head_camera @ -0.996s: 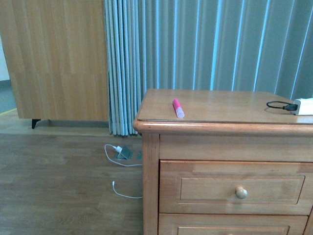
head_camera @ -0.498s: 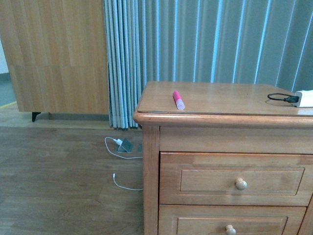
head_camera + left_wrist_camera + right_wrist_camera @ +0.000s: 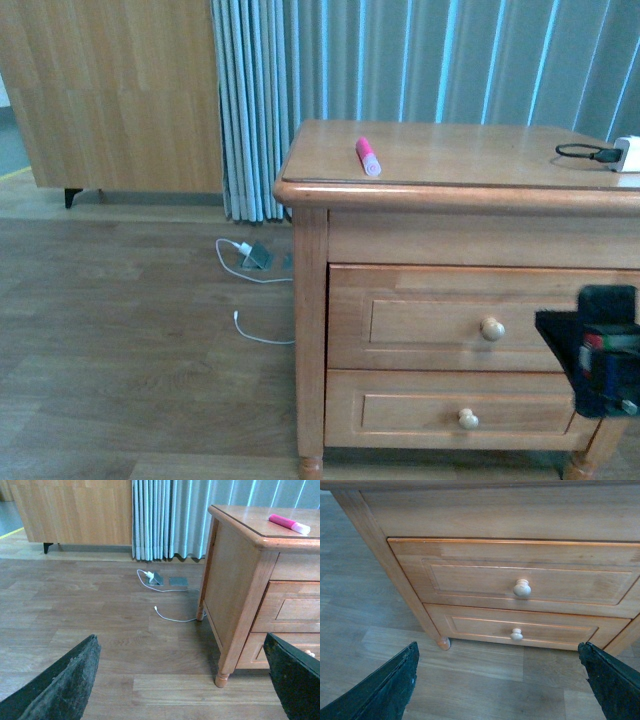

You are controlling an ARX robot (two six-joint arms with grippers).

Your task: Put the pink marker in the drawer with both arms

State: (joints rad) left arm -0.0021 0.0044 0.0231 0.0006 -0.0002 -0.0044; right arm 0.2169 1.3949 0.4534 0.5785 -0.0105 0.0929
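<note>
front: the marker (image 3: 367, 157) lies near the dresser's (image 3: 470, 150) front left corner, with the drawer (image 3: 430, 320) shut. left wrist: the left gripper (image 3: 180, 640) is spread, empty and well apart from the marker. right wrist: the right gripper (image 3: 497, 647) is spread too; centre it on the upper knob (image 3: 522, 588) before closing.

The short, thick, bright pink marker (image 3: 367, 157) with a paler cap lies flat on the wooden cabinet top (image 3: 450, 150), near its front left corner. The wide honey-brown wooden drawer (image 3: 430, 318) is fully closed. The black blocky right gripper (image 3: 603, 350) hangs before its right end, fingers spread.
</note>
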